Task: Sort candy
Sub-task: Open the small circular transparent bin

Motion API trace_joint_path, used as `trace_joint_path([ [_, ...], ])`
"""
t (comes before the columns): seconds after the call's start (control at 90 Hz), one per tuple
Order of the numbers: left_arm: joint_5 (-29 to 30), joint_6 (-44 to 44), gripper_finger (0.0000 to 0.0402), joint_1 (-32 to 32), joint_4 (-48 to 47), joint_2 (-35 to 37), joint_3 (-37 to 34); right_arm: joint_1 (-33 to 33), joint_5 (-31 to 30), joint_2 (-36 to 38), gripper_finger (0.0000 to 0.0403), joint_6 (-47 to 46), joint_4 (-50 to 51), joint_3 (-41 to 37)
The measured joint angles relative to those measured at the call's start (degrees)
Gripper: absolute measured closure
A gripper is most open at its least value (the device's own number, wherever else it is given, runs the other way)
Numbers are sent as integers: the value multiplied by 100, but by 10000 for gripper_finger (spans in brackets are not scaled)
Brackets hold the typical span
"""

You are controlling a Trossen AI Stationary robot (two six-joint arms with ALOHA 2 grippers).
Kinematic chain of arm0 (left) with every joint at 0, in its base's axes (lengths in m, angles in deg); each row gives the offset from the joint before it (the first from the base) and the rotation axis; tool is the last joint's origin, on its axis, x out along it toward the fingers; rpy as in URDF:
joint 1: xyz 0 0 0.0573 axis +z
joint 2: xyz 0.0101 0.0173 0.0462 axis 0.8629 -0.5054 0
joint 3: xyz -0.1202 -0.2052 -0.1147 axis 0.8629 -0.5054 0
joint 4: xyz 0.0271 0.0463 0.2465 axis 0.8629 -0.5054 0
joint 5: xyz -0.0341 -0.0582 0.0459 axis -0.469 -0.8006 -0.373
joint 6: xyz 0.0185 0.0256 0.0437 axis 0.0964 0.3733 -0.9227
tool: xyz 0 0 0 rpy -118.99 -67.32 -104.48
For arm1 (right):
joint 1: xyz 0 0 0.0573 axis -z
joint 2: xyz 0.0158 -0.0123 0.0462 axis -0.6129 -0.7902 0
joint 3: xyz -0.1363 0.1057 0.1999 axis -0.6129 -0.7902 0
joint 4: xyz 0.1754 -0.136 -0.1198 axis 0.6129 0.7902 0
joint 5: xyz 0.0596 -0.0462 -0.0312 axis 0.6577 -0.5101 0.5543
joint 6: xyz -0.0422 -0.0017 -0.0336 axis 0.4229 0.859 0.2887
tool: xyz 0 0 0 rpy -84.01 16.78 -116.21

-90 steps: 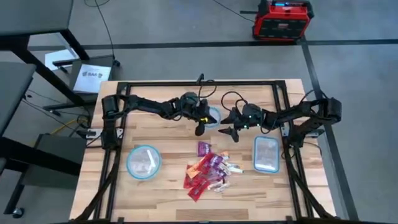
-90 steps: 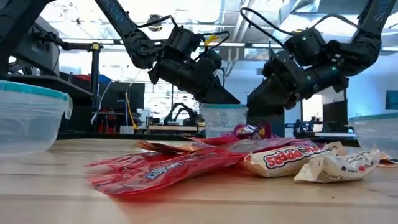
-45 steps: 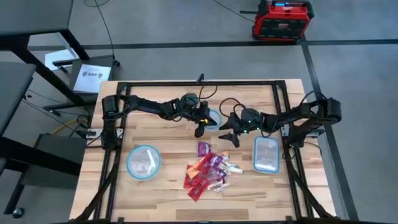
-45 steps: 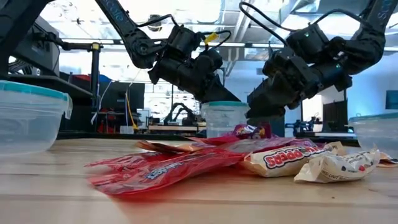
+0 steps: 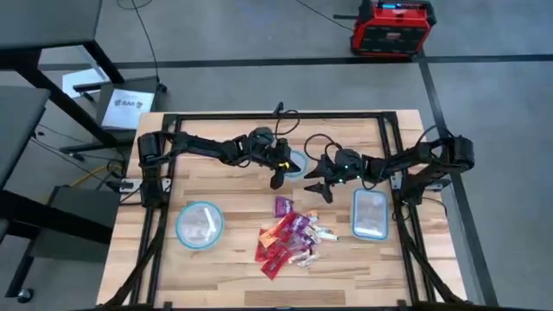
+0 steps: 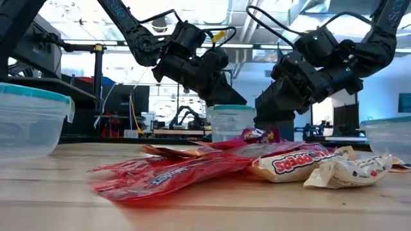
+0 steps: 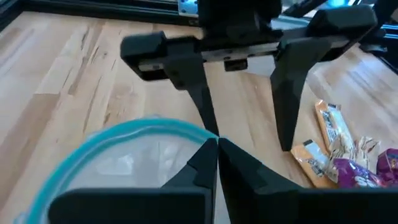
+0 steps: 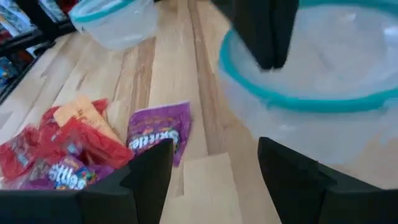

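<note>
A: How far is the sorting, judging from this moment?

B: Most of it is left, it seems. The candy (image 5: 289,238) lies in one mixed heap on the table (image 5: 233,281), red, purple and orange wrappers together, near the front middle. The left bowl (image 5: 200,225) holds something pale, but what it is cannot be told. The tub (image 5: 370,213) at the right side looks to hold little or nothing.

A: And the arms?

B: Both are up near the small bowl (image 5: 296,161) at the back. The left gripper (image 5: 276,180) hangs at the rim of that bowl; in its wrist view the fingers meet at the tips with nothing seen between them. The right gripper (image 5: 318,183) is just beside the bowl on the other side, fingers spread wide and empty (the purple packet (image 8: 158,129) lies on the wood beyond them).

A: Does something stand in the way?

B: The two grippers are near each other over the small bowl, so they could crowd one another. The packets overlap in the heap, so taking one alone may disturb the others. The black frame (image 5: 285,115) around the table and the red box (image 5: 390,28) on the floor are well apart from the work.
</note>
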Motion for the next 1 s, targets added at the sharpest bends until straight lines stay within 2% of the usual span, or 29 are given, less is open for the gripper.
trace_joint_path([
  [0.3,119,-472,402,11,-164,-52,7,76,-113,-39,182,199,-280,-2],
  [0.567,102,-464,402,17,-194,-52,7,45,-67,-160,182,70,54,315],
  [0.722,80,-459,402,10,-229,-52,7,117,904,-596,183,-427,-52,577],
  [0.844,70,-462,402,9,-345,-50,13,304,1909,-922,193,-987,-741,629],
  [1.0,121,-464,402,11,-483,-48,13,547,2229,-864,207,-1139,-1019,629],
])
